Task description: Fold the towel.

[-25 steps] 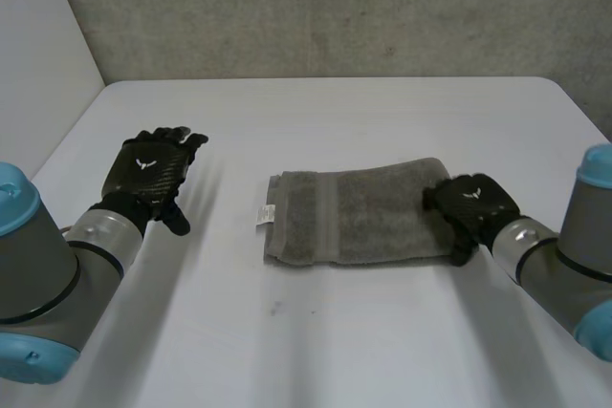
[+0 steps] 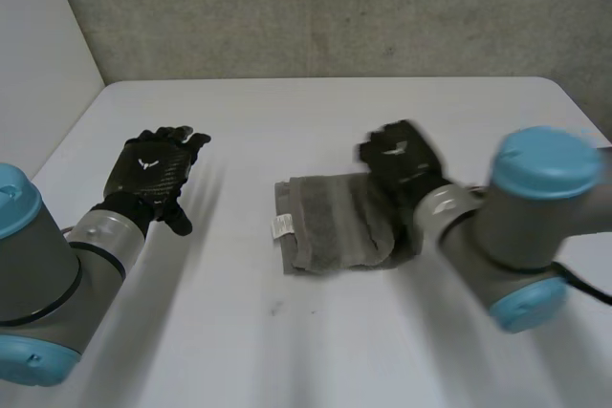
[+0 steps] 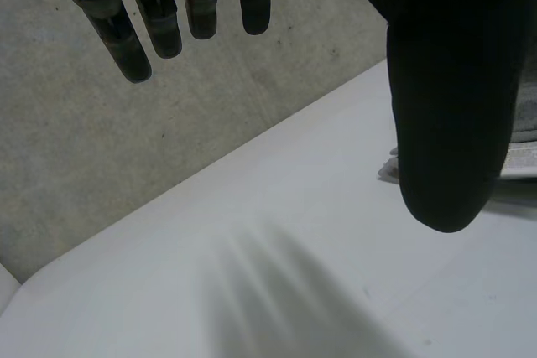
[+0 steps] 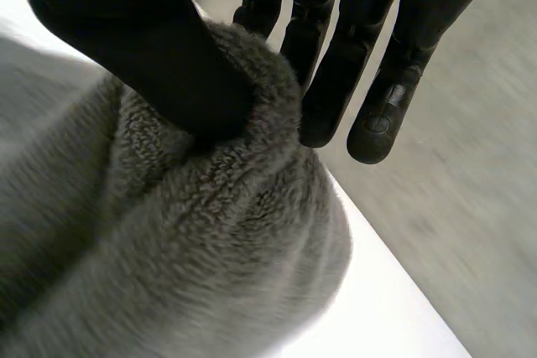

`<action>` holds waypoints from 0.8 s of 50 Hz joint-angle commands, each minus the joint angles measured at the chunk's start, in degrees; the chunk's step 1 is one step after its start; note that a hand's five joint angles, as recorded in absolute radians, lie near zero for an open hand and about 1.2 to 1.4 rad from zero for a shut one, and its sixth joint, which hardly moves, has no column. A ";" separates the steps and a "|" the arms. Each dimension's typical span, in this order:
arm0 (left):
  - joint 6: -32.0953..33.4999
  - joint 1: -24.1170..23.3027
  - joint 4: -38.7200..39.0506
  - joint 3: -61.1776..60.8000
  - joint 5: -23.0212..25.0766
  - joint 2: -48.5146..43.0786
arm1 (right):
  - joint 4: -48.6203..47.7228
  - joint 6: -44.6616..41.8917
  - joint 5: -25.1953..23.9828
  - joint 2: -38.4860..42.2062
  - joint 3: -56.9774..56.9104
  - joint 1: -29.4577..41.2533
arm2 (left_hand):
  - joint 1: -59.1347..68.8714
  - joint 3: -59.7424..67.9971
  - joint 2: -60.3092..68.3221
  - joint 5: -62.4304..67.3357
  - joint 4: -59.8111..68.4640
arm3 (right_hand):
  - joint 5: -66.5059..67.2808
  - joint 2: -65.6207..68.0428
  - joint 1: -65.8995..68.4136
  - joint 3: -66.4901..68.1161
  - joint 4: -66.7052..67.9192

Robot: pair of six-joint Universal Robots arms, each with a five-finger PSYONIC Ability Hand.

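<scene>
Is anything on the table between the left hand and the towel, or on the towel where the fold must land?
Nothing visible. Bare table lies between the open left hand and the towel; its flat part bears only its own white label at the edge. The right hand pinches the raised end.

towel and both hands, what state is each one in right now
towel: grey, bunched, one end raised
right hand: shut on the towel, thumb pinching the cloth
left hand: open, holding nothing
</scene>
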 commanded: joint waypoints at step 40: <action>-14.59 -21.98 -11.44 40.14 -1.79 -31.45 | 14.63 29.51 -3.85 -5.28 0.56 -12.93 | 1.49 1.94 2.18 0.10 2.02 | -56.62 -57.83 -66.43 -58.02 -58.31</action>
